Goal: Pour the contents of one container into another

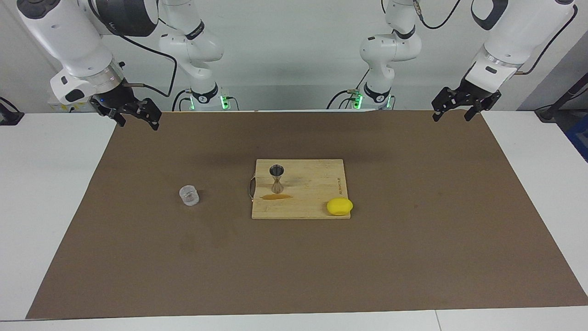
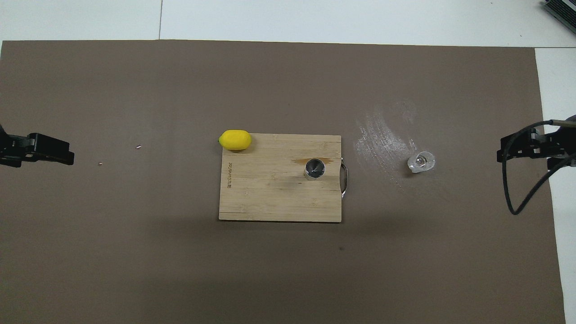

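Note:
The clear measuring cup (image 1: pixel 189 195) (image 2: pixel 421 162) stands upright on the brown mat, beside the cutting board toward the right arm's end of the table. The steel hourglass jigger (image 1: pixel 277 178) (image 2: pixel 314 168) stands upright on the wooden cutting board (image 1: pixel 312 184) (image 2: pixel 270 198), near its handle. My right gripper (image 1: pixel 138 120) (image 2: pixel 508 150) hangs open and empty over the mat's edge at its own end, well apart from the cup. Over the mat's edge at the other end, my left gripper (image 1: pixel 451 117) (image 2: pixel 67 153) waits open and empty.
A yellow lemon (image 1: pixel 339 206) (image 2: pixel 235 139) rests at the board's corner farthest from the robots. A brown stain (image 1: pixel 275 196) marks the board beside the jigger. A whitish smear (image 2: pixel 382 139) lies on the mat between board and cup.

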`<state>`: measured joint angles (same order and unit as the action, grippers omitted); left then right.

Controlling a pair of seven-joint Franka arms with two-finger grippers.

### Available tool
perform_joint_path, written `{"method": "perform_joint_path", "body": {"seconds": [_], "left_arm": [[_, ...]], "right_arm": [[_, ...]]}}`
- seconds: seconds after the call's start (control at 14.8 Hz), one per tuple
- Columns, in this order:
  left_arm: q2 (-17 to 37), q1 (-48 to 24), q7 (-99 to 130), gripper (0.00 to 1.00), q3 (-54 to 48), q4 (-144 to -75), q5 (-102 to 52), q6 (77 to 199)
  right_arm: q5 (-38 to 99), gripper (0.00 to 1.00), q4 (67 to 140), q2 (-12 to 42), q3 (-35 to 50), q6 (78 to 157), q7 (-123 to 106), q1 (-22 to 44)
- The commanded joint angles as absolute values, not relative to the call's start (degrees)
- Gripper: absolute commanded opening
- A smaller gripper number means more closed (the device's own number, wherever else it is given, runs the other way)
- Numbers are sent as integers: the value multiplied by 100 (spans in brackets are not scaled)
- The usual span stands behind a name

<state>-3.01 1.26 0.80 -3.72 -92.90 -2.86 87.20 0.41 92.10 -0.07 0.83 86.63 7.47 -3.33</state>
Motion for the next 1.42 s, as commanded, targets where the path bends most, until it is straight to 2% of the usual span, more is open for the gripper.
{"method": "perform_joint_path", "body": {"seconds": [0.0,1.35], "left_arm": [[-396,193,35,100,-431,-9352,-211,8666],[-396,193,44,100,-431,-9352,-211,8666]], "right_arm": [[70,100,9448,-176,114,9008,686,-351],[-193,100,9387,-141,149,9158,712,-185]]}}
